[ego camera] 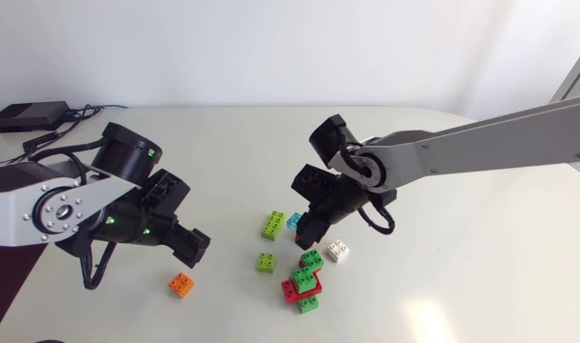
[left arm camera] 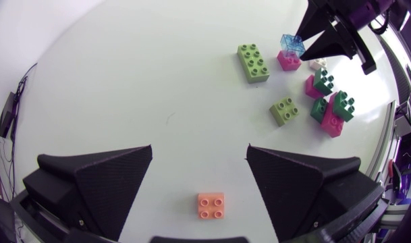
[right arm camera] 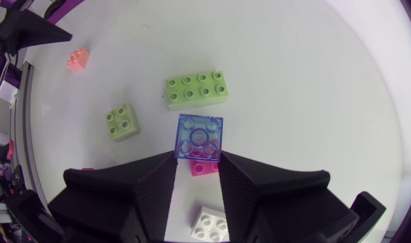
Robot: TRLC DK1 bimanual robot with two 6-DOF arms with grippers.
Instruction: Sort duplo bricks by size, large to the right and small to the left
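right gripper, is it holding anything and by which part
Yes. The translucent blue square brick sits at the tip of the right gripper, over a pink brick, gripped between the two fingers.

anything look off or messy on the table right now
Yes: several green bricks sit in a crooked heap on a red brick, at mismatched angles. A clear blue brick is held in the right gripper's fingertips above a pink brick, not lined up with it. Nothing looks spilled or damaged.
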